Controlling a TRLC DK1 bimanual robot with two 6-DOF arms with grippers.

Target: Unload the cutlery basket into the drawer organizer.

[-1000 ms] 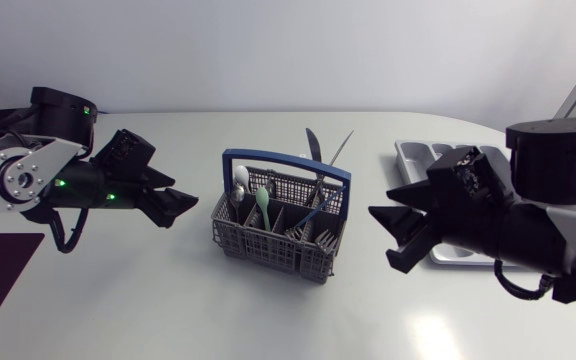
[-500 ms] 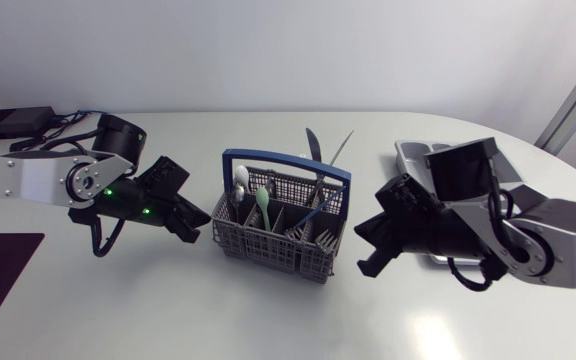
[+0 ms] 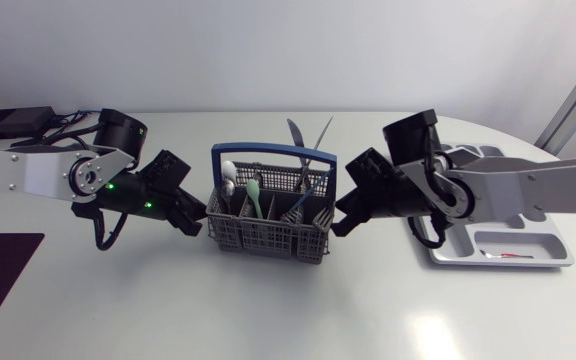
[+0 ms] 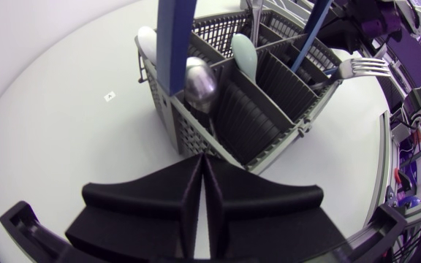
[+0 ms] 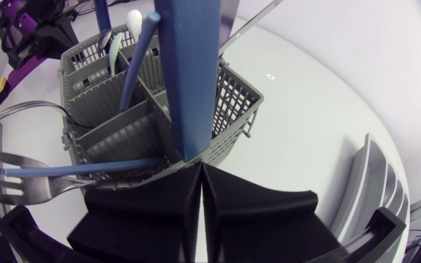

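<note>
My left pincer (image 4: 199, 162) and right pincer (image 5: 200, 172) (both pressed together) flank the blue-handled grey plastic cutlery basket (image 3: 258, 235).

Closed tool (image 5: 199, 169) at grey basket (image 5: 234, 98), blue handle (image 5: 194, 73)

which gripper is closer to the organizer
Right. The right gripper sits at the end of the basket that faces the organizer. The left gripper sits at the opposite end, with the whole basket between it and the organizer.
</note>
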